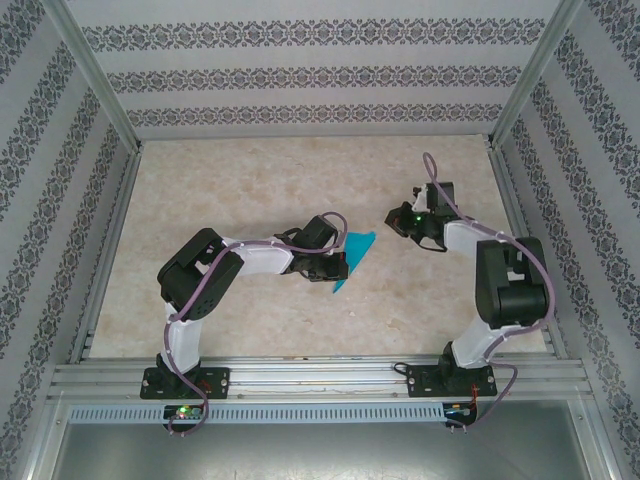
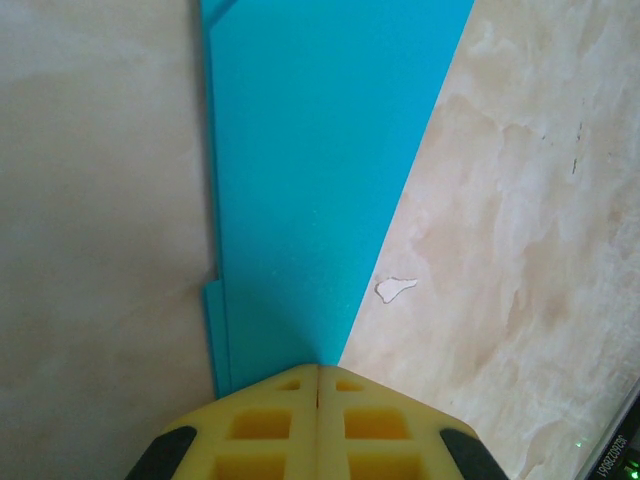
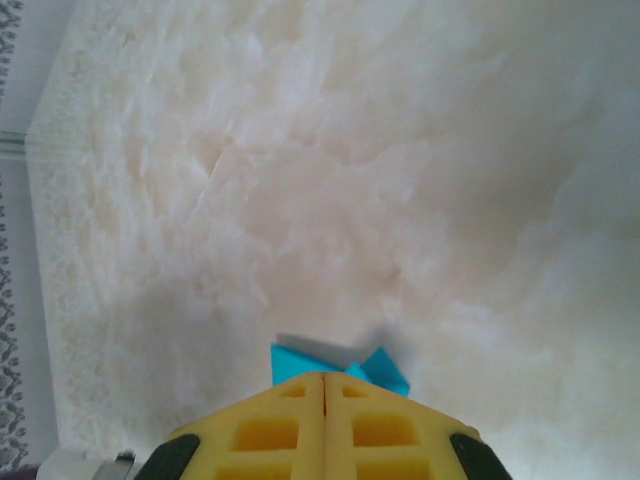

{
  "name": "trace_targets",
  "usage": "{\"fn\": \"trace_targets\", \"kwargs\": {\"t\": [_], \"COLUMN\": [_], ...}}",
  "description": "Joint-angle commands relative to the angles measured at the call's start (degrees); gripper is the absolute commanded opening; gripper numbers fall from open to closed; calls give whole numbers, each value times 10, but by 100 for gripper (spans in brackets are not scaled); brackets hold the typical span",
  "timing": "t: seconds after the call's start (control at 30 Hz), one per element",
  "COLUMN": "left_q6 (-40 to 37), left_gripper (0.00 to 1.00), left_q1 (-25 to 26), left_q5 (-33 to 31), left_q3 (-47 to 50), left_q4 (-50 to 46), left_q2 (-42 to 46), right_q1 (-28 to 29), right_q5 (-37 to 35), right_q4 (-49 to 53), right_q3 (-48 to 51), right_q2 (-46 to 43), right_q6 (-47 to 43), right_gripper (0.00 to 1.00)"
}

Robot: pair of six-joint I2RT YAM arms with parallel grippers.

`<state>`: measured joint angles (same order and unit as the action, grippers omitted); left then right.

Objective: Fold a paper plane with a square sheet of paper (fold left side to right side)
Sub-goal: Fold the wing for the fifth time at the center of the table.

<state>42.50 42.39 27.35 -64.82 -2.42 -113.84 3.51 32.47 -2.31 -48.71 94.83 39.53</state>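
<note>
Resting at the narrow end of the paper plane, the left tool has its yellow fingers together, probably to pin the stacked layers and flatten the crease; whether paper is nipped between them I cannot tell. The right tool, fingers likewise together, sits by the plane's wider end (a teal corner peeks just past its tips). The pale marbled table carries a small white fleck; patterned walls enclose it.

Teal-blue paper plane, marbled beige table
</note>
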Motion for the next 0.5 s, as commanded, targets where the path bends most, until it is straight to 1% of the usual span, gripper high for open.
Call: {"fn": "trace_targets", "kwargs": {"t": [0.0, 0.2, 0.33, 0.47], "left_q6": [2, 3, 4, 3], "left_gripper": [0, 0, 0, 0], "left_q1": [11, 11, 11, 11], "left_q5": [-26, -25, -24, -24], "left_q3": [44, 46, 46, 47], "left_q4": [-131, -128, -127, -126], "left_q2": [-38, -38, -38, -37], "right_q1": [28, 89, 124, 144], "right_q5": [8, 2, -13, -18], "right_q4": [-6, -51, -65, -84], "right_q3": [47, 95, 99, 104], "right_q2": [-30, -46, -34, -16], "right_q6": [17, 57, 70, 83], "right_gripper": [0, 0, 0, 0]}}
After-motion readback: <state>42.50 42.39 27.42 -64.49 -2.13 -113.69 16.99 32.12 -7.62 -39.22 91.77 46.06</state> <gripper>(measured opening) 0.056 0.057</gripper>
